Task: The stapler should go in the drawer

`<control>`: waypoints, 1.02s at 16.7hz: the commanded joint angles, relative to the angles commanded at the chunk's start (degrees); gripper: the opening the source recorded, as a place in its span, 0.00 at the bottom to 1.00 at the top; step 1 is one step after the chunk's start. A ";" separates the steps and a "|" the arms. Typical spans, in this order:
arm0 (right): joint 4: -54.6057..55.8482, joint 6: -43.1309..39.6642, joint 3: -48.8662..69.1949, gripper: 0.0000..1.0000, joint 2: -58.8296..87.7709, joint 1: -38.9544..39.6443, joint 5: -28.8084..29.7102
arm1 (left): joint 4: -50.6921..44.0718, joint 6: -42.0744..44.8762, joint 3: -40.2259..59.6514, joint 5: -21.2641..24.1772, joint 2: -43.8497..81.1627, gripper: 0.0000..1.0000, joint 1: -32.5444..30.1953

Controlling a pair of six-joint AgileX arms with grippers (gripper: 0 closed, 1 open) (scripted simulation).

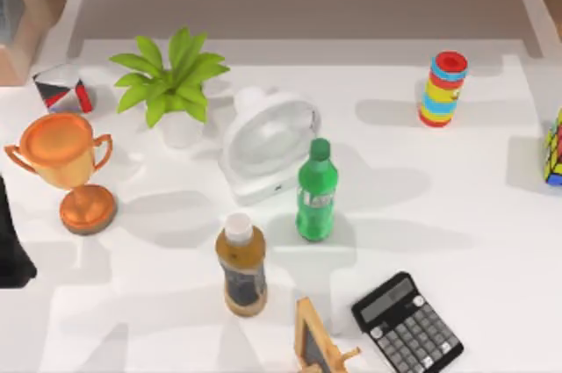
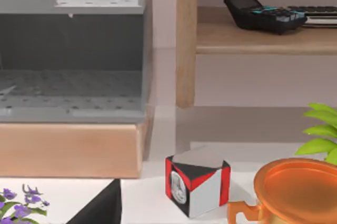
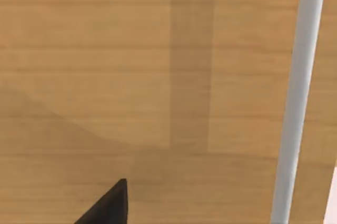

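Evidently the job has barely begun: I cannot tell where the stapler lies, and the drawer holds nothing I can see.
Left claw (image 2: 101, 208) hovers at the white worktop's (image 1: 492, 241) far-left corner, facing the grey perforated drawer (image 2: 71, 76) in its pale wooden frame, beyond a red, white and grey cube (image 2: 197, 184); right claw (image 3: 108, 205) faces a wooden panel (image 3: 105, 76). How open either is, I cannot tell. Finding, gripping and stowing all remain.
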 joint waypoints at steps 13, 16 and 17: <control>0.00 0.00 0.00 0.00 0.00 0.00 0.00 | 0.00 0.00 0.00 0.00 0.00 1.00 0.00; 0.00 0.00 0.00 0.00 0.00 0.00 0.00 | 0.00 0.00 0.00 0.00 0.00 1.00 0.00; 0.00 0.00 0.00 0.00 0.00 0.00 0.00 | 0.00 0.00 0.00 0.00 0.00 1.00 0.00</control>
